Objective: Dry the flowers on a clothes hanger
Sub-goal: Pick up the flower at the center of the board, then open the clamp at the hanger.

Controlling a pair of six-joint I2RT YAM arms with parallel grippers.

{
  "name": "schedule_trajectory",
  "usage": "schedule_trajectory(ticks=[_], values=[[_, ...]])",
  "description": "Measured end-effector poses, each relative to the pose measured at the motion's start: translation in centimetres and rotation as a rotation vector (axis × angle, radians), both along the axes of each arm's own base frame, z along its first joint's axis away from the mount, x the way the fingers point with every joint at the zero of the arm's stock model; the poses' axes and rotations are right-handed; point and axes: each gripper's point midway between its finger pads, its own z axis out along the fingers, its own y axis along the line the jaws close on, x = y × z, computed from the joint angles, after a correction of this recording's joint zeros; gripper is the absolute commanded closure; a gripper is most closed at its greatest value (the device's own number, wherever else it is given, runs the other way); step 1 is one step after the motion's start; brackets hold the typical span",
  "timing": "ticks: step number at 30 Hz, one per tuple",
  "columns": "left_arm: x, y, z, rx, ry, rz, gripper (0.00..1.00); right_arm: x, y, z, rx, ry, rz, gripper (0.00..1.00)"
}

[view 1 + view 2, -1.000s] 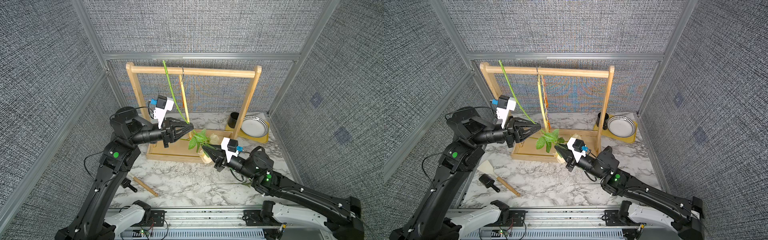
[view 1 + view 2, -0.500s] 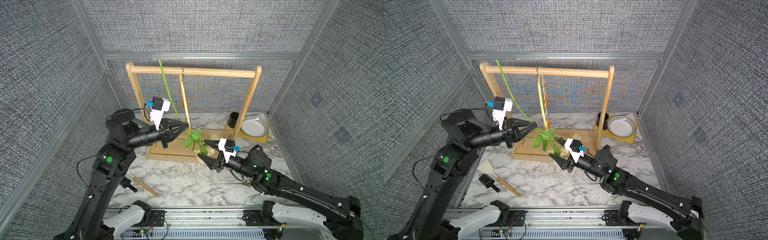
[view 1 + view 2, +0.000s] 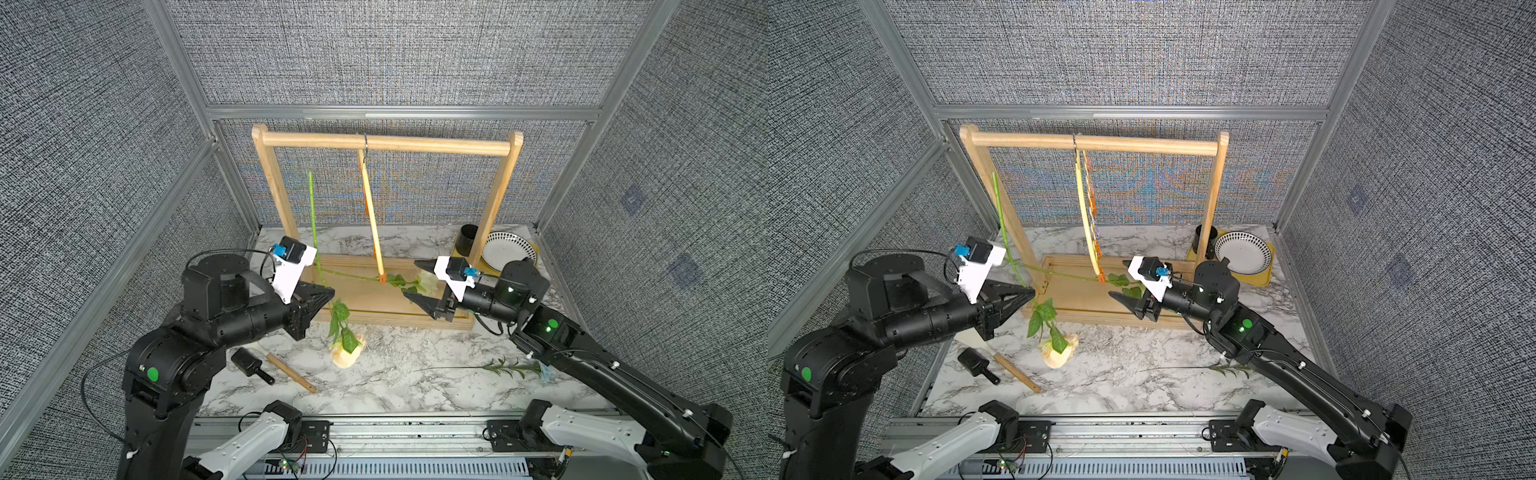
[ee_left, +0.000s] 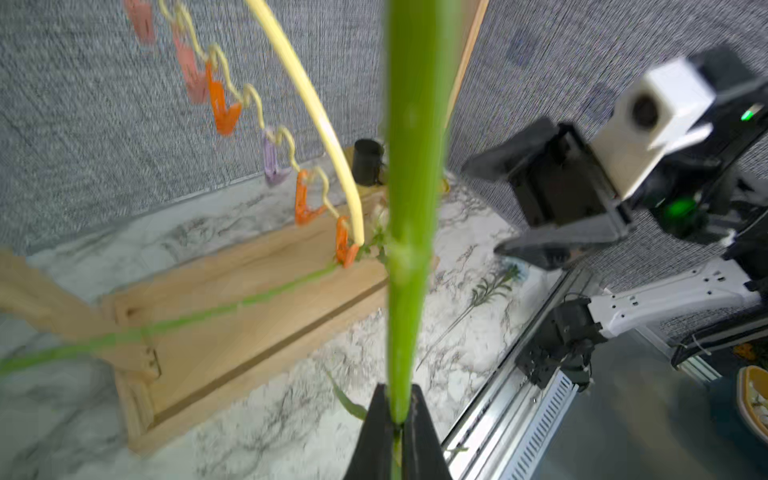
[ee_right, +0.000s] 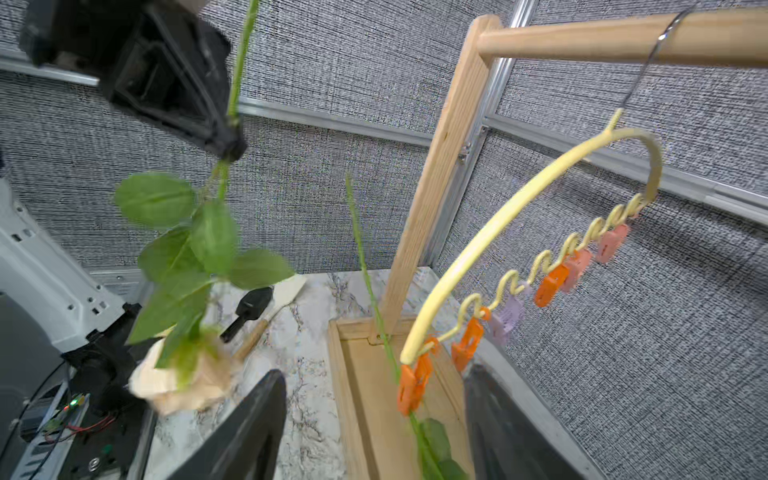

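- Left end effector [image 3: 330,293] is clenched on the stem of the peach rose [image 3: 343,360] in both top views. The stem sticks up past it, and the bloom hangs head down over the marble surface [image 3: 395,386], in front of the wooden rack [image 3: 415,145].
- Right end effector [image 3: 410,278] stands released, its jaws spread on either side of the leaves and bloom of the cream-white rose [image 3: 427,284]. It grips nothing.
- That rose's stem is pinched in the orange clip [image 3: 381,277] at the low end of the clothes hanger [image 3: 371,216]. The hanger hangs edge-on by its hook from the rack's top bar, and the stem runs nearly level above the rack's base.
- I see the pale blue flower [image 3: 494,368] lying flat on the surface beside the right arm, well apart from the hanger.
- From the left wrist, my fingers [image 4: 376,436] press tight on the thick green stem. Beyond it the hanger's wavy bar carries pink, orange and purple clips, and the end clip [image 4: 345,249] holds the thin stem. The right end effector [image 4: 494,205] gapes nearby.
- From the right wrist, two dark fingers [image 5: 249,424] stand wide apart with the clipped stem and its leaves between them. I cannot tell whether a leaf brushes either finger. Off to one side the left end effector [image 5: 226,143] holds the peach rose, its bloom dangling.
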Motion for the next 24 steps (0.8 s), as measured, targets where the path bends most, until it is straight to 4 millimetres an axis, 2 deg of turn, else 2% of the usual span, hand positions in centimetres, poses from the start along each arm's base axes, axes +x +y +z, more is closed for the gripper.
schedule_trajectory(ticks=[4,9,12,16,21,24], values=[[-0.3,3.0,-3.1,0.046,-0.009,0.152,0.98,3.0,-0.8,0.5,-0.001,0.001,-0.048,0.33],[2.8,6.1,-8.1,0.156,0.071,0.400,0.98,5.5,-0.7,-0.1,-0.039,0.016,-0.033,0.39],[4.8,7.9,-9.9,0.206,0.119,0.571,0.98,7.1,-0.9,-1.0,-0.063,0.042,-0.042,0.39],[6.3,9.7,-10.7,0.203,0.139,0.747,0.98,8.7,-1.1,-2.8,-0.100,0.078,-0.054,0.40],[6.1,13.0,-10.3,0.145,0.091,0.961,0.98,9.8,-1.0,-4.7,-0.139,0.100,-0.048,0.42],[6.1,14.8,-11.4,0.137,0.095,1.074,0.98,10.1,-0.6,-5.9,-0.175,0.108,-0.026,0.44]])
